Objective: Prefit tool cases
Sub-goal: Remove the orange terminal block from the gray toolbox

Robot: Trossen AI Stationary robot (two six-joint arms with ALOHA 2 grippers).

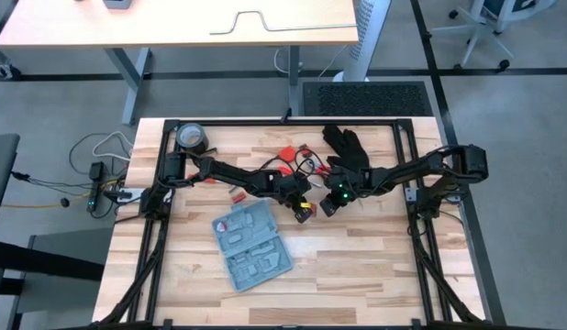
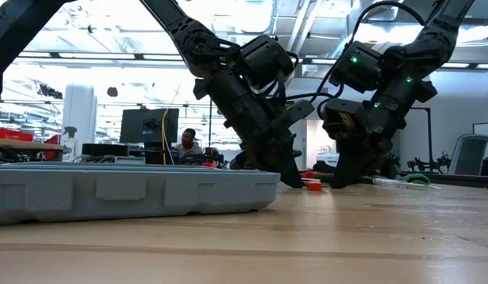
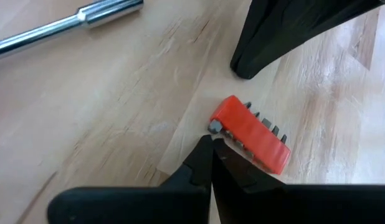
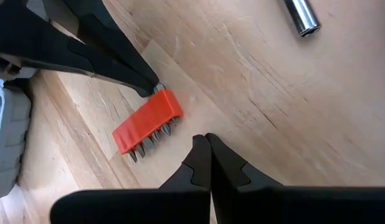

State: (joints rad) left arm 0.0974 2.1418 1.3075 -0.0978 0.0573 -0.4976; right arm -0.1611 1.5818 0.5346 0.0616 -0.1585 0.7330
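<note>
The open light-blue tool case (image 1: 251, 246) lies flat on the table at near centre-left, also seen in the low view (image 2: 125, 193). A red bit holder (image 3: 251, 134) with a row of metal bits lies flat on the wood between my two grippers (image 4: 147, 123). My left gripper (image 3: 209, 142) is shut with its tips at one short end of the holder. My right gripper (image 4: 205, 140) is shut too. It stands a little off the holder's bit side and touches nothing. My left gripper has its shut fingertips (image 4: 149, 89) against the bit holder's short end (image 3: 215, 126), coming down at a slant from the table's left. Nothing is between the fingers. The holder lies flat on the table.
A black glove (image 1: 348, 147) lies at the far right, a roll of tape (image 1: 190, 137) at the far left corner, and red tools and wires (image 1: 293, 156) between them. A chrome bar (image 3: 68, 23) lies on the wood near the grippers.
</note>
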